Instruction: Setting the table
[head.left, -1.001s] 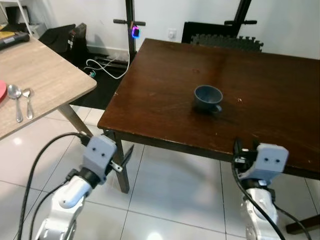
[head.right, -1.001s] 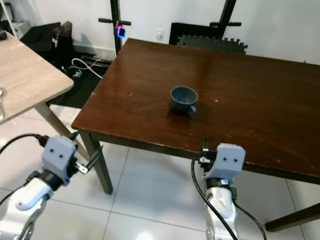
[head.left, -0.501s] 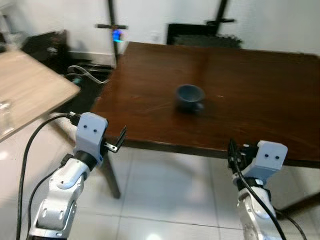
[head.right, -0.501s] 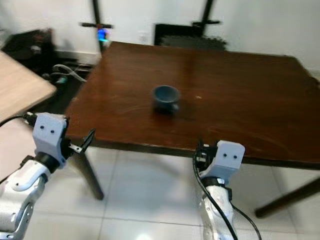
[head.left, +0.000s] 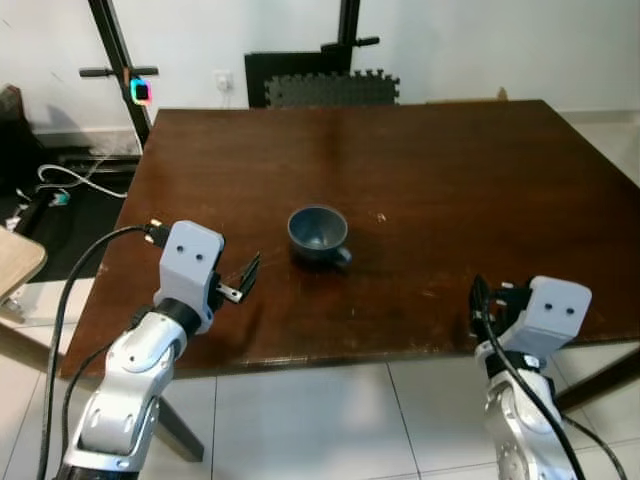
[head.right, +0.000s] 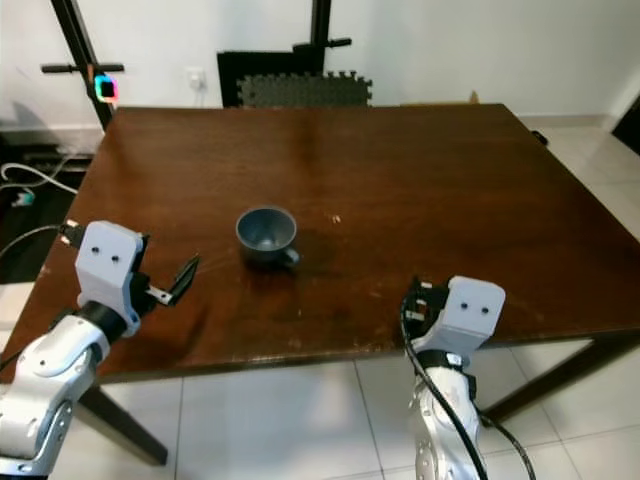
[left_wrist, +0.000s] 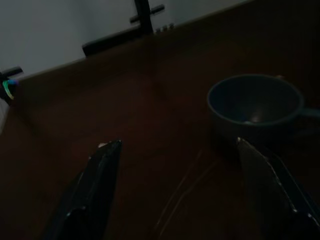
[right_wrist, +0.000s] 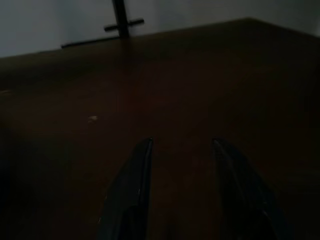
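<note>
Robot now squared up to the dark table, cup within reach of the left arm

Left eye view: over the last second the camera has swung from the table's corner to its long near edge, so all but a corner of the light wooden side table with the spoons has slipped out of frame; the blue cup (head.left: 318, 234) sits upright mid-table (head.left: 480, 190), handle toward the near edge, and the left gripper (head.left: 243, 280) hovers just beside the cup, over the table's near edge. Right eye view: the right gripper (head.right: 418, 303) rests low at the near edge, well apart from the cup. Left wrist view: fingers (left_wrist: 95, 185) spread wide, empty, cup just ahead. Right wrist view: fingers (right_wrist: 132, 185) parted, nothing between them, bare wood ahead. Judged from this, the walk-up is done and more settings remain to bring.
</note>
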